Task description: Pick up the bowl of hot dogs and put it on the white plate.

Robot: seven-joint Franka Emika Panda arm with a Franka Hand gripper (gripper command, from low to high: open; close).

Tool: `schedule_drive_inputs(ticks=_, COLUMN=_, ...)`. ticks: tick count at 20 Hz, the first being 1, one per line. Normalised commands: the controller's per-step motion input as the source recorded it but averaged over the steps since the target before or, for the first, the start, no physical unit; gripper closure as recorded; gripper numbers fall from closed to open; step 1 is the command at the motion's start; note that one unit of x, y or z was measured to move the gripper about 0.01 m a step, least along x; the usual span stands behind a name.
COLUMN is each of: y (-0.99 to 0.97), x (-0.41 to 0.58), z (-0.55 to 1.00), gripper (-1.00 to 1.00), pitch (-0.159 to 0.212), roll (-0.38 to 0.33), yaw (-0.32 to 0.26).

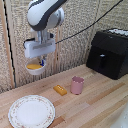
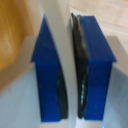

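Exterior view: claw (image 1: pixel 41 62) pinched on the rim of the bowl (image 1: pixel 35 67), held in the air above the table (image 1: pixel 100 100), hot dogs (image 1: pixel 33 65) inside. White plate (image 1: pixel 31 111) below; orange block (image 1: pixel 60 90), pink cup (image 1: pixel 77 85), black appliance (image 1: pixel 111 52) beside.

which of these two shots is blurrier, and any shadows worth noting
The wrist view is the blurrier: the claw's blue fingers fill it, soft-edged, with the background only smears. The exterior view is low-resolution but readable, evenly lit; the pink cup and orange rectangular block cast only faint shadows on the wooden table, and the small round white bowl stays legible under the claw.
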Motion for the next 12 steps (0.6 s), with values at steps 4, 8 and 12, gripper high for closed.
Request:
schedule_drive_inputs(ticks=4, y=0.60, x=-0.370, z=-0.55, gripper=1.00, pitch=-0.008, roll=-0.002, yaw=0.078)
schedule_drive_inputs(ticks=8, y=0.57, x=-0.266, z=-0.62, gripper=1.00, pitch=-0.016, roll=-0.022, yaw=0.088)
schedule_drive_inputs(ticks=12, y=0.39, x=-0.021, z=-0.66, gripper=1.00, pitch=-0.048, roll=-0.099, yaw=0.064)
